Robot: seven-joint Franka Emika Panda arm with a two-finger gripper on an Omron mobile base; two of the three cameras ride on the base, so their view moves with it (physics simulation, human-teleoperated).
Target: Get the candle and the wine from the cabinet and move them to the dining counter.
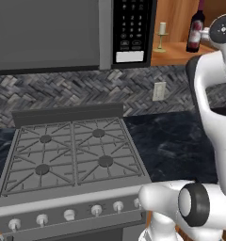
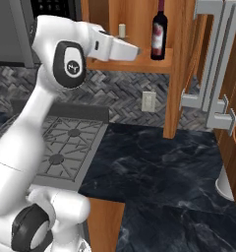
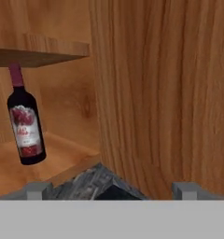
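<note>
2 base views from behind, sharing the cabinet [image 1: 181, 52] shelf; hand view close on the wine [image 3: 25, 126].

Wine [image 2: 159, 35] upright on cabinet [image 2: 181, 74] shelf.

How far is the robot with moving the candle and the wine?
Done: the cabinet stands open. In hand: nothing; the open hand is at the shelf, near the wine. Left: the wine and the candle both stand on the shelf, so both must go to the dining counter.
</note>
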